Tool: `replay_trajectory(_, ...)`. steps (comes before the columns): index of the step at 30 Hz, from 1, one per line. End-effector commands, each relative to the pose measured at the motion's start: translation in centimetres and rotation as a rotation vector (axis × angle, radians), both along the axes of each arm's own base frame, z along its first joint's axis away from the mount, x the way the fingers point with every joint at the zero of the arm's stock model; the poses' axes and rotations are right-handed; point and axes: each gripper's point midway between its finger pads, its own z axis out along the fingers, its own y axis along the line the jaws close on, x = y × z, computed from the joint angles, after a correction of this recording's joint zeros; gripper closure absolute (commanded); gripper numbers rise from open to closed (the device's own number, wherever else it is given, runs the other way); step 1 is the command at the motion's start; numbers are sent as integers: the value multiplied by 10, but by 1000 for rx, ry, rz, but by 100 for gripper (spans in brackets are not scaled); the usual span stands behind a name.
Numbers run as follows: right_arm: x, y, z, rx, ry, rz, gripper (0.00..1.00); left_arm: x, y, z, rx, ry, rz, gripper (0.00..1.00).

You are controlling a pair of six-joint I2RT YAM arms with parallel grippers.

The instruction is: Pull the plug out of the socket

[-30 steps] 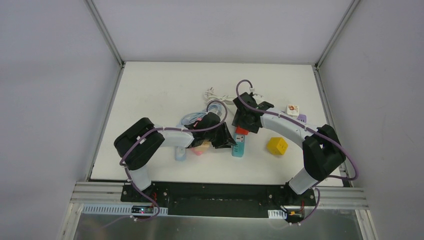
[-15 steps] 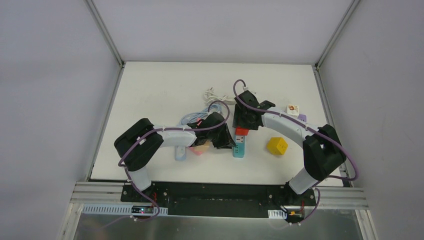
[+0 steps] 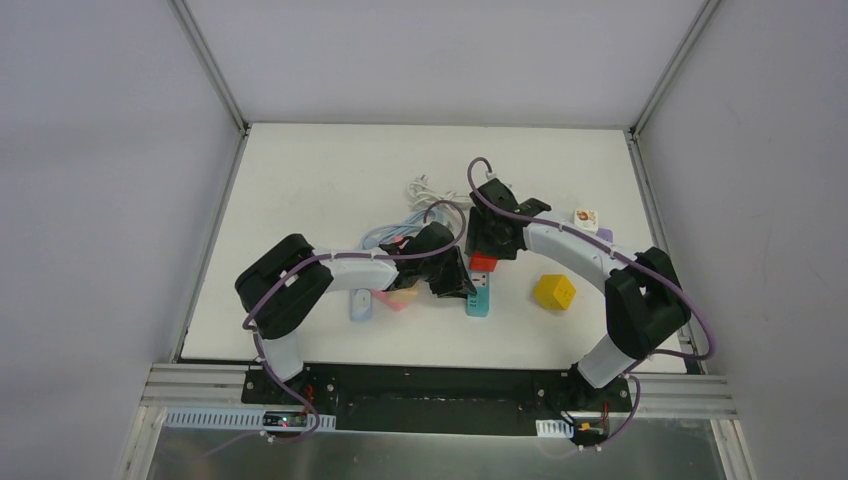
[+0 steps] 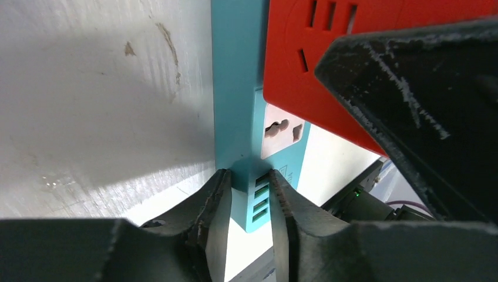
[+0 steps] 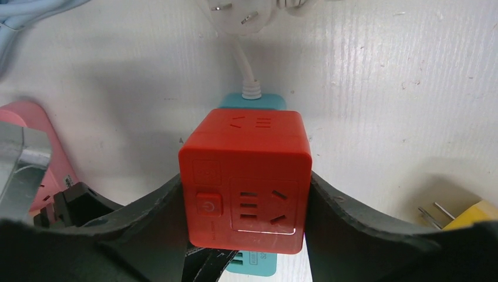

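**Task items.** The red cube plug is seated on the far half of the teal power strip. The strip lies near the middle of the table, with its long axis running from 12 to 6 o'clock.

**End effectors.** The right gripper comes in from 12 o'clock. Its fingers press on two opposite sides of the plug, so it is clamped on the plug. The left gripper comes in from 9 o'clock. Its fingers are at the near end of the strip, one by the left long side and the other over the outlet face.

**Surroundings.**
- A pink power strip lies at 9 o'clock of the teal strip, partly under the left wrist.
- A yellow cube adapter stands at 3 o'clock, apart from both strip and plug.
- A white plug lies at 11 o'clock.
- A pale blue cable is bunched at 10 o'clock.
- A small white block sits at 2 o'clock, beside the right arm.

The two wrists nearly meet over the strip.

**View differences.**
- In the top view both wrists cover their grips, so contact cannot be read there.
- The right wrist view shows the plug's button and outlet face, and a white cord entering the strip's far end. It also shows the yellow adapter's prongs.
- The left wrist view shows a free outlet on the strip just beside the plug. It also shows one dark finger of the right gripper lying against the plug.
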Motion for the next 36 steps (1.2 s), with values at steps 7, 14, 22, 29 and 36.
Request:
replay_trajectory(7, 10, 27, 51, 210, -11, -1, 100, -29, 35, -50, 201, 97, 11, 84)
replay_trajectory(14, 0, 19, 24, 15, -66, 17, 100, -30, 37, -52, 214, 106, 13, 86)
replay_trajectory(22, 8, 12, 44, 149, -103, -1, 100, -28, 35, -49, 211, 103, 16, 87)
replay_trajectory(29, 3, 16, 43, 142, -95, 4, 100, -27, 33, -47, 209, 94, 14, 88)
replay_trajectory(36, 14, -8, 66, 66, -183, -89, 100, -25, 36, -39, 226, 76, 4, 87)
